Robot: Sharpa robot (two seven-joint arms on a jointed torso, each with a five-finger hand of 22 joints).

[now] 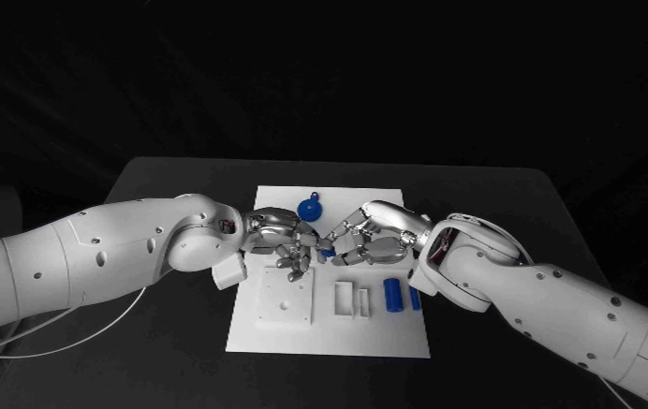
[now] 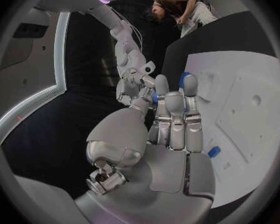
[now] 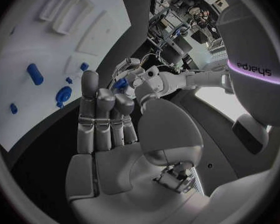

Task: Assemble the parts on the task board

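Both hands meet over board centre. Left hand [image 1: 287, 245] and right hand [image 1: 362, 241] pinch one small blue part [image 1: 327, 253] between fingertips; other fingers loose.

Risk: uneven release drops it.

Task board [image 1: 391, 339]: round blue part [image 1: 309, 209] at 12 o'clock, blue cylinder [image 1: 393, 294] at 4 o'clock.

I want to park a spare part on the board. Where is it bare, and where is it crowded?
Bare: the task board's near edge below the white slots. Crowded: mid-board, where the left hand and right hand meet beside a small blue part.
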